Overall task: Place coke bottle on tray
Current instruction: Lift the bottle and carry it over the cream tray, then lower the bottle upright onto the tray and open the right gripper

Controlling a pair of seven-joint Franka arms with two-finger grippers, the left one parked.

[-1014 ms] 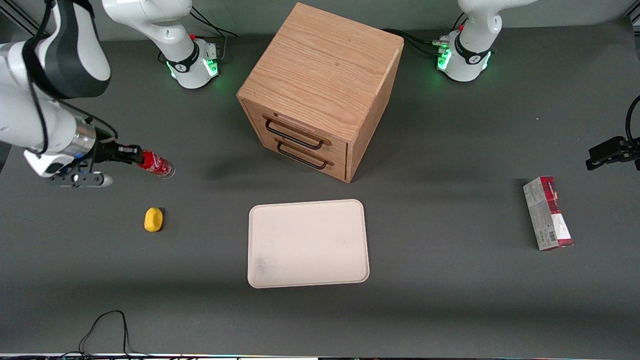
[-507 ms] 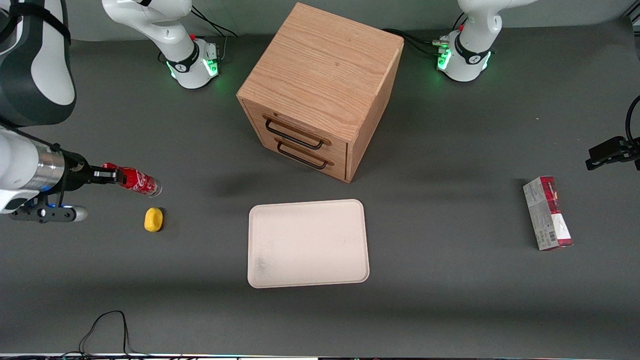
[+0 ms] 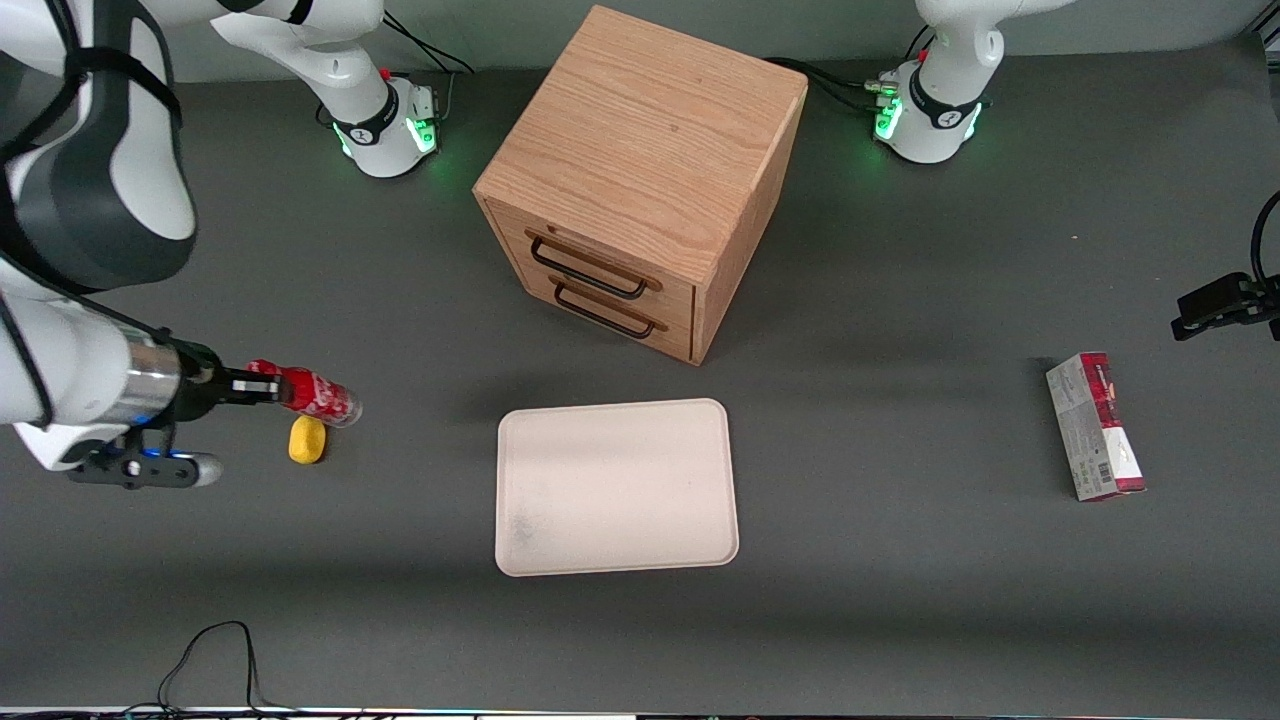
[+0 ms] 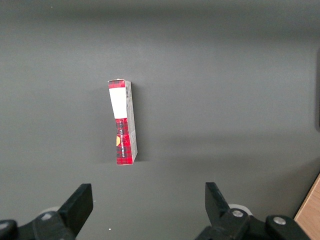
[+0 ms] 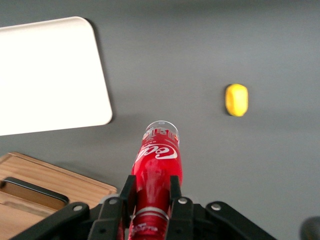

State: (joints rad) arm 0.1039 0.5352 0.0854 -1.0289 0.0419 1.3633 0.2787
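My right gripper (image 3: 262, 390) is shut on the neck of the coke bottle (image 3: 318, 398), a small red bottle with white lettering. It holds the bottle upright above the table, clear base pointing down. The wrist view shows my fingers (image 5: 127, 192) clamped on either side of the bottle (image 5: 156, 167). The cream-white tray (image 3: 615, 486) lies flat on the table in front of the cabinet, toward the parked arm's end from the bottle, with bare table between them. The tray (image 5: 50, 75) also shows in the wrist view.
A yellow lemon-shaped lump (image 3: 307, 439) lies on the table off to one side of the held bottle, nearer the front camera. A wooden two-drawer cabinet (image 3: 640, 180) stands mid-table. A red-and-grey carton (image 3: 1095, 425) lies toward the parked arm's end.
My gripper has carried the bottle nearer the front camera, first drawing back, then moving toward the tray. The bottle now hangs high above the table.
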